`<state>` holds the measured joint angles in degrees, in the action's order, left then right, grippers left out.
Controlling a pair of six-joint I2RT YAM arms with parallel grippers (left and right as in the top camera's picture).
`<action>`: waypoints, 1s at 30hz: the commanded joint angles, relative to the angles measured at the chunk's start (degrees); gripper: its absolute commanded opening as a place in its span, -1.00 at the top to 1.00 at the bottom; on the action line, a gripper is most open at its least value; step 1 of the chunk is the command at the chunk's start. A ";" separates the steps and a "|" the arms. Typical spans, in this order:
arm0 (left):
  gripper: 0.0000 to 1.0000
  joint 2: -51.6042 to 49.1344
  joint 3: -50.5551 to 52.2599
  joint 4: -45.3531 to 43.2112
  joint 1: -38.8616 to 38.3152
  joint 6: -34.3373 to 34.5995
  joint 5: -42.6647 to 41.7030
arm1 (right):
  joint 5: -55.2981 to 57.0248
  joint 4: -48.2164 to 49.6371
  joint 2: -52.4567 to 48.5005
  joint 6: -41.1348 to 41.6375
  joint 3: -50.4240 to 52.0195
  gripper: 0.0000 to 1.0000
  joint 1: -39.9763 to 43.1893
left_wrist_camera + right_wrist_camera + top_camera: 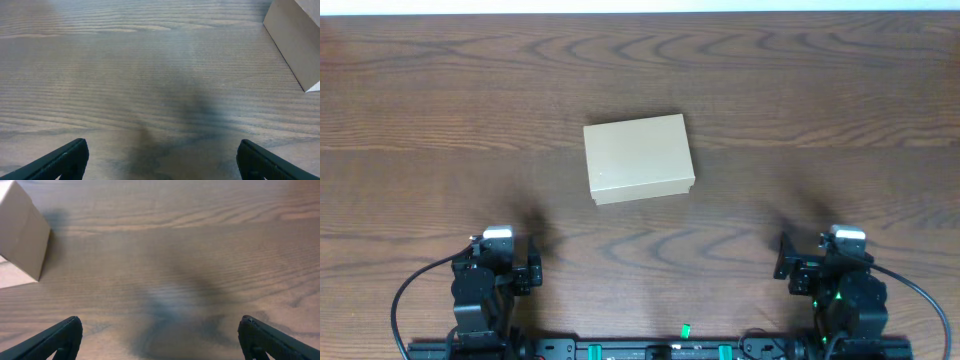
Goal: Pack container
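The container (638,158) is a plain tan cardboard box with its lid closed, lying flat at the middle of the wooden table. One corner of it shows at the upper right of the left wrist view (295,40) and at the upper left of the right wrist view (22,230). My left gripper (162,155) is open and empty, low over the table near the front left (500,262). My right gripper (160,332) is open and empty near the front right (825,265). Both are well short of the box.
The dark wood table (820,100) stretches to a pale edge at the far side. A rail with cables and a small green part (685,328) runs along the front edge between the two arm bases.
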<state>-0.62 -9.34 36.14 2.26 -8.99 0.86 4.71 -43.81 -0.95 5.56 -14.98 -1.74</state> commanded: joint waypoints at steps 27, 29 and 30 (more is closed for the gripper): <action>-0.91 0.42 0.55 0.04 0.35 0.24 0.61 | -4.96 2.27 0.66 -4.57 5.90 -0.99 -1.73; -0.91 0.42 0.55 0.04 0.35 0.24 0.61 | -4.96 2.27 0.66 -4.57 5.90 -0.99 -1.73; -0.91 0.42 0.55 0.04 0.35 0.24 0.61 | -4.96 2.29 0.66 -4.57 5.90 -0.99 -1.73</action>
<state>-0.62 -9.34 36.14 2.26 -8.99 0.86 -0.05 -41.25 -0.95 2.07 -9.65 -3.03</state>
